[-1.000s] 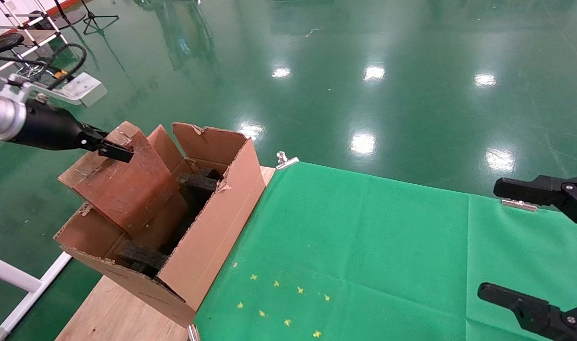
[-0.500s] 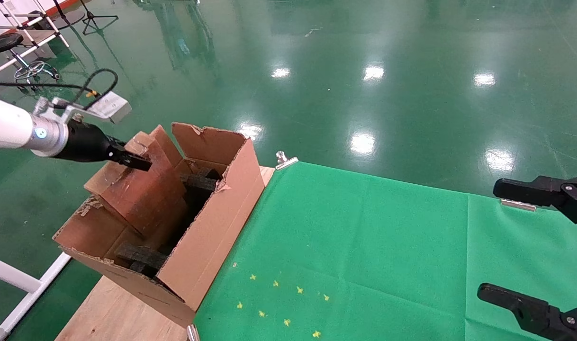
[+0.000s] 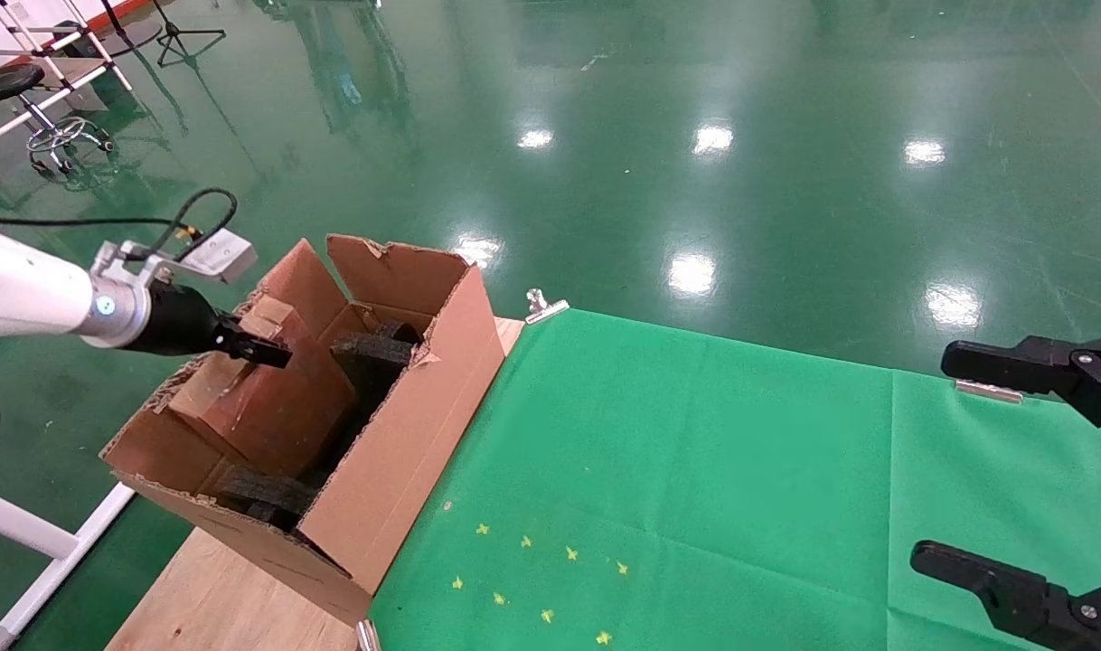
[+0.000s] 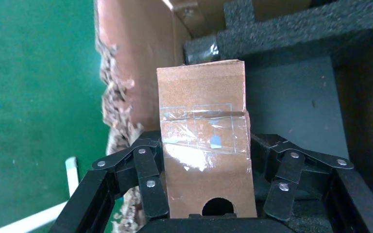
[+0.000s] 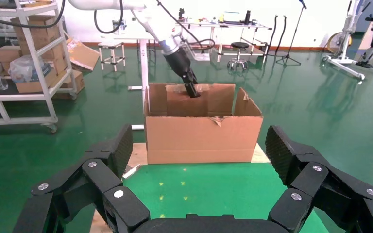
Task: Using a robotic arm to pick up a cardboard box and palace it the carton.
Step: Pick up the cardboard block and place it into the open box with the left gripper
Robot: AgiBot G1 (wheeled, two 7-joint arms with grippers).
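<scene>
One cardboard box [image 3: 266, 398], small, brown, taped, with a round hole in its narrow end; it sits tilted and partly down inside the carton [image 3: 397, 452], on the side nearest the robot's left, with its upper end at about rim height; black foam [image 3: 370, 353] lies beside it in the carton; one robotic arm, the left, white with a silver wrist, reaches over the carton's torn rim; left gripper [image 4: 213, 187] clamped on the box, a finger [image 4: 148, 182] pressed to each long side near the holed end; one carton, large, with ragged flaps, at the edge of the green cloth [image 3: 695, 470]; right gripper [image 5: 199, 167] well apart from the carton, over the cloth, jaws spread wide and holding nothing.
</scene>
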